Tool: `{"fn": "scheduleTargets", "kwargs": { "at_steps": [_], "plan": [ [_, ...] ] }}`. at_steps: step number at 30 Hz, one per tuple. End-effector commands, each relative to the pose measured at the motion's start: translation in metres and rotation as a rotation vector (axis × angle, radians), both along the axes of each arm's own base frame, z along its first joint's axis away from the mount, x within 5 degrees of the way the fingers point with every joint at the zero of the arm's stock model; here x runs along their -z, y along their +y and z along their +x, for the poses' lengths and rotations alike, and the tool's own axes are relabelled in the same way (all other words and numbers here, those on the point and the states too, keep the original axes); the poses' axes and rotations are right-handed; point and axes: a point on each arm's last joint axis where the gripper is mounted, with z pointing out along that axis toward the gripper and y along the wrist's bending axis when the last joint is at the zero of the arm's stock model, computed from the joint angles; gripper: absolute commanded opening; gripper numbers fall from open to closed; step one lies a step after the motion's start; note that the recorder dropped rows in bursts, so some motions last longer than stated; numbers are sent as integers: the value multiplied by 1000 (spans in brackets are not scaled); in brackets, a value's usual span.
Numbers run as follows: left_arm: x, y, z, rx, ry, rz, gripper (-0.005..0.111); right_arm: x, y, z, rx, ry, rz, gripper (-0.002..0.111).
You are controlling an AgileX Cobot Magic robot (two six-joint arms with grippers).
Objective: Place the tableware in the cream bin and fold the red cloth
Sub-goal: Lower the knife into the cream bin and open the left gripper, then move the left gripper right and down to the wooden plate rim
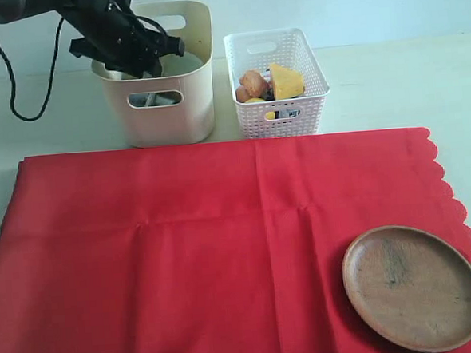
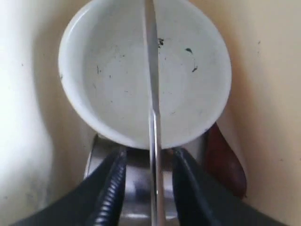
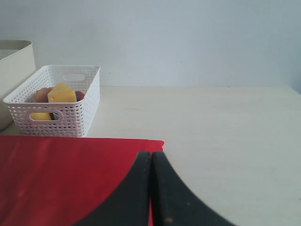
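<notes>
Round brown plate (image 1: 413,287): 5 o'clock on red cloth (image 1: 184,252); likely next.
Left pincer (image 2: 150,156): parted, dropping table knife (image 2: 150,56) into cream bin (image 1: 178,122).
Right pincer (image 3: 151,158): closed.

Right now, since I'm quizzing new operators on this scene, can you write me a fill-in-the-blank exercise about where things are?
1. The round brown plate lies on the red ___.
2. In the cream bin, the silver table knife crosses over the pale speckled ___.
3. The yellow cheese sits in the white lattice ___.
4. The right gripper is ___.
Missing words: cloth; bowl; basket; shut.
</notes>
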Motion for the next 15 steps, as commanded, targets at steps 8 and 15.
{"fn": "scheduleTargets", "kwargs": {
  "at_steps": [8, 15],
  "plan": [
    [-91, 6, -28, 5, -85, -73, 47, 0, 0, 0, 3, -13, 6, 0],
    [-116, 2, -62, 52, 127, -178, 47, 0, 0, 0, 3, -13, 6, 0]
  ]
}}
